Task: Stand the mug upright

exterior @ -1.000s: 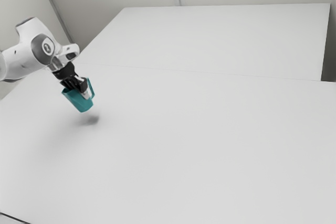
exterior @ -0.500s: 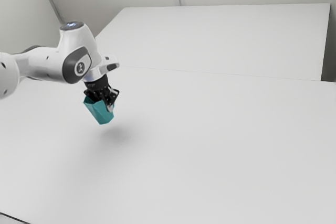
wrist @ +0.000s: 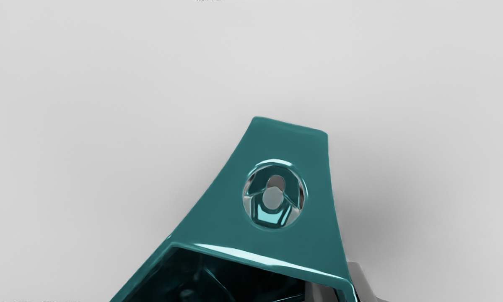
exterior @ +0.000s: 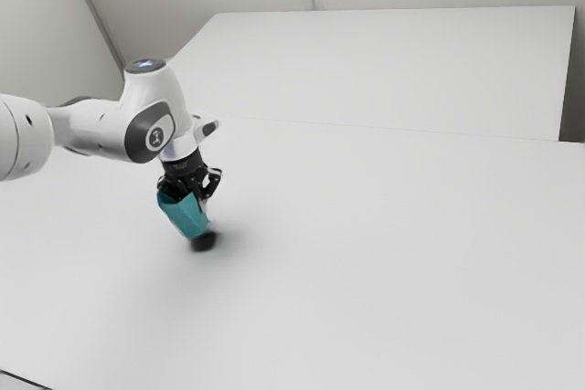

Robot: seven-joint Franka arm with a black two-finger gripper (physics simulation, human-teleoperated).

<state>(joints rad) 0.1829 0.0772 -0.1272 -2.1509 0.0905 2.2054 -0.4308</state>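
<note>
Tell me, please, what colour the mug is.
The mug is teal, a dark blue-green; the wrist view shows it best.

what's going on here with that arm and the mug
A robot arm has its gripper shut on the wall of a teal mug, one finger inside and one outside. The mug leans, its mouth up toward the exterior view's left, its base close to the table; whether they touch is unclear. It isn't upright yet.
</note>
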